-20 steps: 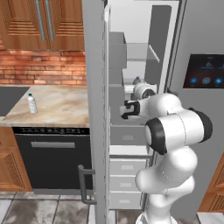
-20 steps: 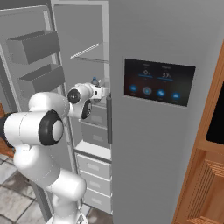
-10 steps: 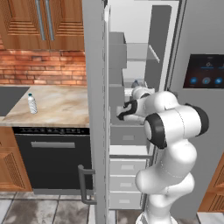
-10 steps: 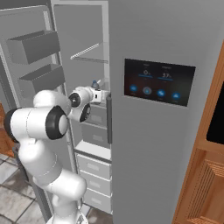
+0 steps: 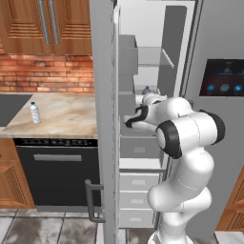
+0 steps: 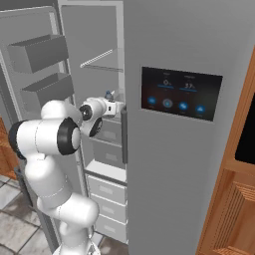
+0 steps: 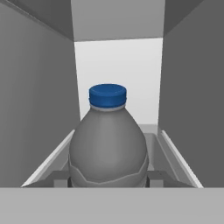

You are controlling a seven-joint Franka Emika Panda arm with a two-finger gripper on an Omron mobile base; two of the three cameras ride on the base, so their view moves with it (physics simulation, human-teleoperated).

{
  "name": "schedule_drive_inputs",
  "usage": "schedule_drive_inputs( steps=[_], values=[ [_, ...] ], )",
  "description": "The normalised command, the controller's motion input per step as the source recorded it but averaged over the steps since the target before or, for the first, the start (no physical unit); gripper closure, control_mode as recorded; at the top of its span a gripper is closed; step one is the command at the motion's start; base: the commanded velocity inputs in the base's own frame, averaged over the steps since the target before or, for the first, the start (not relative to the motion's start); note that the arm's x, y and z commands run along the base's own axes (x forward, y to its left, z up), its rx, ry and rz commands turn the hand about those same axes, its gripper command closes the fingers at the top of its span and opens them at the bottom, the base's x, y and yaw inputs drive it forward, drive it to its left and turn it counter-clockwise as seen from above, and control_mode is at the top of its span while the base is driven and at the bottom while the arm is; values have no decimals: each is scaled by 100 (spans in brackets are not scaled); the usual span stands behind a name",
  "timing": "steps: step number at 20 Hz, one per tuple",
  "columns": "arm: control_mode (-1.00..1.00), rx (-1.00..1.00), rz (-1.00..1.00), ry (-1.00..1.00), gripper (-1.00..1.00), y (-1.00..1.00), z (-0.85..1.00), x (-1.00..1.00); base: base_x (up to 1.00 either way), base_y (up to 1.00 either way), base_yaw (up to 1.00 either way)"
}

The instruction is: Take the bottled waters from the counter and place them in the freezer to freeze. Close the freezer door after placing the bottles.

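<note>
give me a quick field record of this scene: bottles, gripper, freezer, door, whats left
grey bottle: upright, blue cap, between the fingers inside the freezer
gripper: shut on the grey bottle, reached into the freezer
clear bottle: standing on the counter, apart from the arm
freezer: open, shelves above, drawers below
freezer door: swung wide open, bins on its inner face
left to do: release the grey bottle, fetch the clear bottle, close the door

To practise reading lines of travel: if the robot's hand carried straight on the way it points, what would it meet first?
The hand already grips the dark grey bottle; carried onward, that bottle would probably meet the freezer's pale back wall, though depth is unclear.
</note>
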Motion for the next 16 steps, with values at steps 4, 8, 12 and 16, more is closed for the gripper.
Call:
schedule_drive_inputs(
  steps=[4,8,12,16],
  values=[
    [-100,0,0,0,100,0,0,24,0,0,0],
    [-100,0,0,0,100,-1,0,38,0,0,0],
    [-100,0,0,0,100,-4,0,43,0,0,0],
    [-100,0,0,0,100,0,-7,33,0,0,0]
  ],
)
